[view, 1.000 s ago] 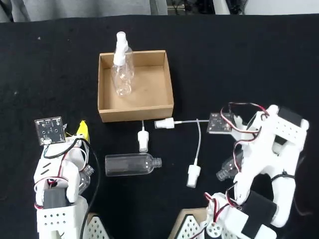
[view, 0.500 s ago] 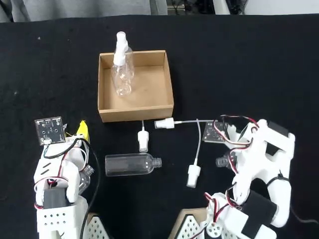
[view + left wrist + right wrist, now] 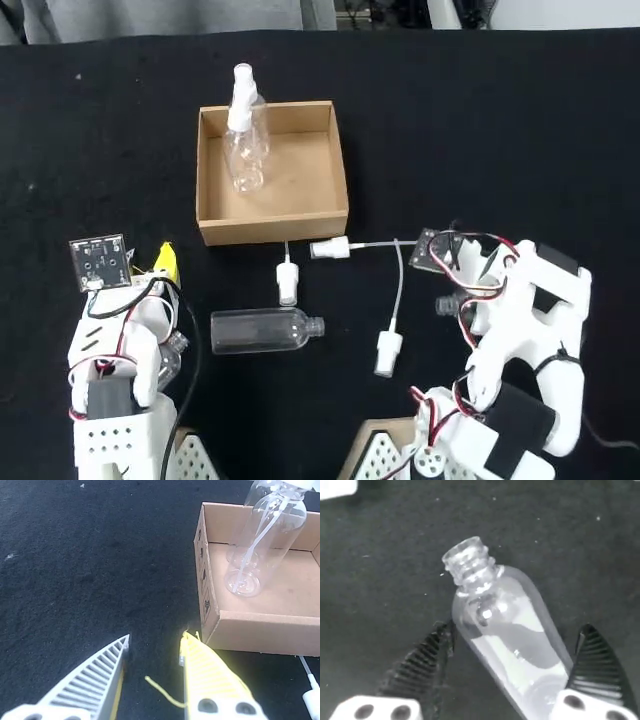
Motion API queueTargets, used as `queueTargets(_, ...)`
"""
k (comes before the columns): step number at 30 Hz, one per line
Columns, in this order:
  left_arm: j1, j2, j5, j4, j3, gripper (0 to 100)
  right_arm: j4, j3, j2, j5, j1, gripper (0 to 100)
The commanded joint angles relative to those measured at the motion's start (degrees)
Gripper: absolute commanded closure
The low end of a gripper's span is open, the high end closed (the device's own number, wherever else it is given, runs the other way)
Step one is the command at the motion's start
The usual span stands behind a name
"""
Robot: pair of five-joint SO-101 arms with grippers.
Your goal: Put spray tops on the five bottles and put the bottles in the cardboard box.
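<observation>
Black ridged fingers of the right gripper (image 3: 515, 630) are clamped on an open-necked bottle (image 3: 490, 600), its threaded neck pointing away from the wrist, above the black cloth (image 3: 500, 120). Near that arm lie two loose spray tops with long tubes: one (image 3: 388, 352) closer to the arms, the other (image 3: 332, 248) just beside the front wall of the cardboard box (image 3: 273, 225). A third spray top (image 3: 288, 282) lies between the box and a bare bottle (image 3: 265, 330), which rests on its side, neck toward the right arm. Inside the box, at its far left corner, are two capped bottles (image 3: 243, 140) – their sprayers poke past the rim. Over at the left, the left gripper (image 3: 155, 639) hangs with white and yellow fingers parted, low over the cloth, short of the box's near corner – a further clear bottle (image 3: 178, 343) lies partly hidden under that arm
</observation>
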Motion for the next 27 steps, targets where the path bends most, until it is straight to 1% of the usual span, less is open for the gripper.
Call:
queueTargets(1,0.0,-0.4,0.2,0.1,1.5,84,-1.1,0.0,-3.0,-4.6,0.8,66.7)
queueTargets(11,0.0,-0.4,0.2,0.1,1.5,84,-1.0,0.0,-3.0,-11.5,0.8,66.7)
queueTargets(18,0.0,-0.4,0.2,0.1,1.5,84,-0.9,0.0,-3.0,-19.5,0.8,66.7)
queueTargets(27,0.0,-0.4,0.2,0.1,1.5,84,-0.6,0.1,-2.9,-32.0,0.7,66.7)
